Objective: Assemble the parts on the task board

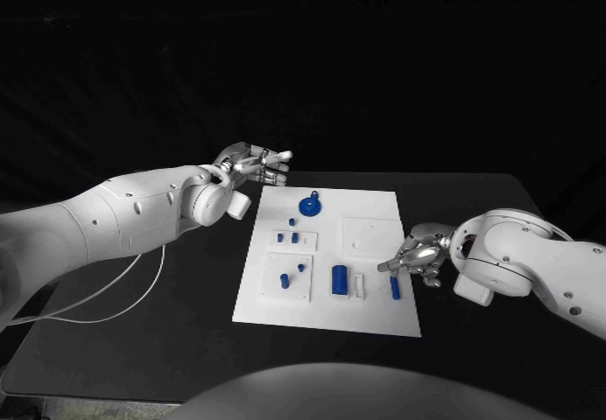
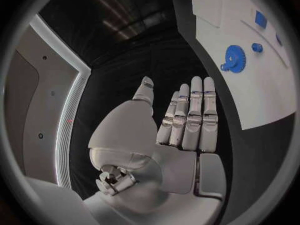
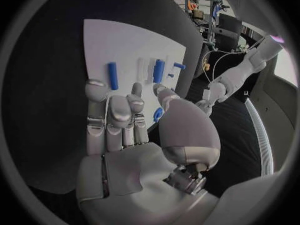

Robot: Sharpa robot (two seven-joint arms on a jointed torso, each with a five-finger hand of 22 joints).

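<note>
The white task board [image 1: 379, 210] lies mid-table. On it sit a blue gear [image 1: 309, 206] at the far end, several small blue pegs [image 1: 288, 237], a thick blue cylinder [image 1: 339, 278] and a slim blue rod [image 1: 394, 288] near the right edge. My right hand [image 1: 414, 260] hovers over the board's right edge, just beyond the rod [image 3: 112, 75], fingers curled and closed, holding nothing I can make out. My left hand [image 1: 257, 164] hangs off the board's far left corner, flat and empty [image 2: 187, 120], with the gear [image 2: 235, 59] beside it.
A white slat [image 1: 359, 286] lies between the cylinder and the rod. Raised white squares [image 1: 373, 234] stand on the board. A white cable [image 1: 126, 289] trails over the black table at the left.
</note>
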